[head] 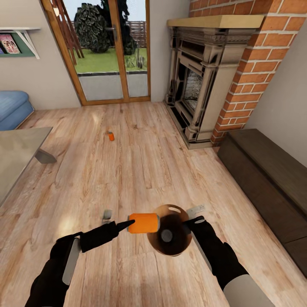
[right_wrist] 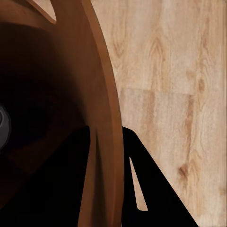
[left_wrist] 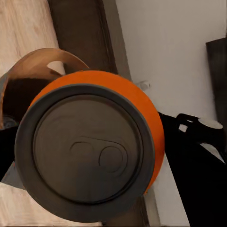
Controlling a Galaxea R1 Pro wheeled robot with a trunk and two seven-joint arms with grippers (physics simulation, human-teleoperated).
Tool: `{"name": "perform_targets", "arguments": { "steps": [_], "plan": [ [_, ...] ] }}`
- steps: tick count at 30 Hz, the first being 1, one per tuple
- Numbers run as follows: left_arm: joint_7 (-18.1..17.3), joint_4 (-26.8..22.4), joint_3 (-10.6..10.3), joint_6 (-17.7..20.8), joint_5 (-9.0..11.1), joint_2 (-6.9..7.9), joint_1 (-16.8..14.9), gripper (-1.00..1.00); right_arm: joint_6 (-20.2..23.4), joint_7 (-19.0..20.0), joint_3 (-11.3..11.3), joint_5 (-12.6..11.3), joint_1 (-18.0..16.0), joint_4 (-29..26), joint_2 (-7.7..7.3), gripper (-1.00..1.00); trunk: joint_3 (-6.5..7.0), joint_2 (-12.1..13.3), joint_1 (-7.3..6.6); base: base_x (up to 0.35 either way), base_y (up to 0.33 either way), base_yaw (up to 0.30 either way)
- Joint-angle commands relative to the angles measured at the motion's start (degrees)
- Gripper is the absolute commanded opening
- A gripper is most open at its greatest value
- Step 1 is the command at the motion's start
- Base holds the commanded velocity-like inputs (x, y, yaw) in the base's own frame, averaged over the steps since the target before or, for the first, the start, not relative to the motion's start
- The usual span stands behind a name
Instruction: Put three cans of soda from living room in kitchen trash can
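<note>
My left gripper (head: 131, 223) is shut on an orange can of soda (head: 144, 223), held on its side just left of the tash can's rim. In the left wrist view the can's grey top (left_wrist: 85, 158) faces the camera, with the bin (left_wrist: 35, 71) behind it. The tash can (head: 172, 245), coppery-brown inside, is lifted off the floor with my right gripper (head: 192, 221) shut on its rim. Black fingers (right_wrist: 151, 189) straddle the bin wall (right_wrist: 101, 113). A grey can top (head: 166, 235) lies inside the bin. Another can of soda (head: 111, 136) stands upright on the floor further ahead.
This is the living room: the brick fireplace (head: 200, 81) stands ahead on the right, a dark wood bench (head: 268, 179) runs along the right wall, the grey coffee table (head: 17, 157) and blue sofa (head: 13, 106) are at left, and the glass doors (head: 106, 51) stand ahead.
</note>
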Motion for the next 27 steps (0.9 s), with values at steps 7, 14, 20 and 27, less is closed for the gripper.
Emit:
{"name": "perform_targets", "arguments": {
  "steps": [7, 14, 20, 27],
  "plan": [
    [7.62, 0.21, -4.88, -2.29, 0.30, -1.94, 0.00, -1.00, -0.03, 0.19, 0.02, -0.81, -0.02, -0.07, 0.10, -1.00, 0.01, 0.00, 0.00, 0.000, 0.000, 0.000],
    [11.95, 0.24, -6.12, -2.65, 0.25, -3.67, 0.00, -1.00, 0.00, 0.18, 0.07, -0.81, -0.03, -0.08, 0.11, -1.00, 0.01, 0.00, 0.00, 0.000, 0.000, 0.000],
    [15.25, 0.23, -6.46, -2.67, 0.30, -4.40, 0.00, -1.00, 0.01, 0.18, 0.10, -0.81, -0.03, -0.08, 0.26, -1.00, 0.01, 0.00, 0.00, 0.000, 0.000, 0.000],
    [15.98, 0.23, -6.87, -3.37, 0.30, -4.97, 0.00, 1.00, 0.01, 0.18, 0.11, -0.81, -0.01, -0.08, 0.37, -1.00, 0.01, 0.00, 0.00, 0.000, 0.000, 0.000]
  ]
}}
